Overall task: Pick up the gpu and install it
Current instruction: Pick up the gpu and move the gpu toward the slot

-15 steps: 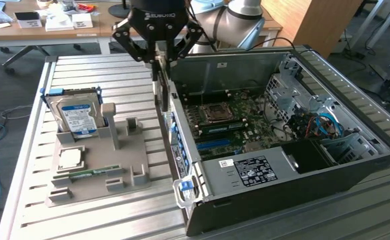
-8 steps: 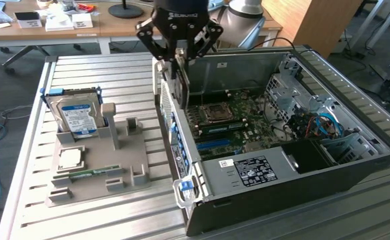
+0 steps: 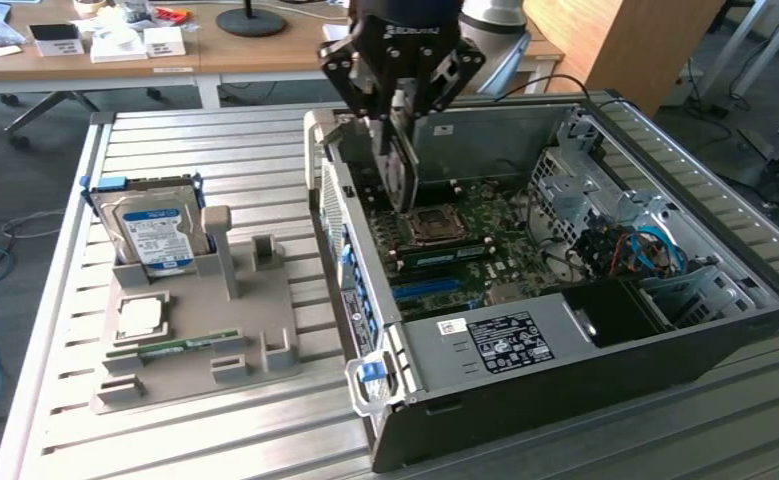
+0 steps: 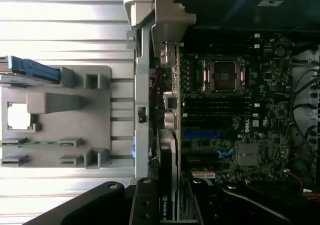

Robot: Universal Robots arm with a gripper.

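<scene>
The pick-up looks done: the pincer (image 3: 396, 115) is clamped on the gpu (image 3: 400, 180), holding it upright over the open computer case (image 3: 709, 330) well above the motherboard (image 3: 496, 235), apparently not yet seated in its slot.

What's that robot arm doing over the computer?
The robot's gripper is holding the gpu upright over the open computer case, well above the motherboard. The card isn't plugged in. The hard drive sits in the grey holder beside the case.
</scene>
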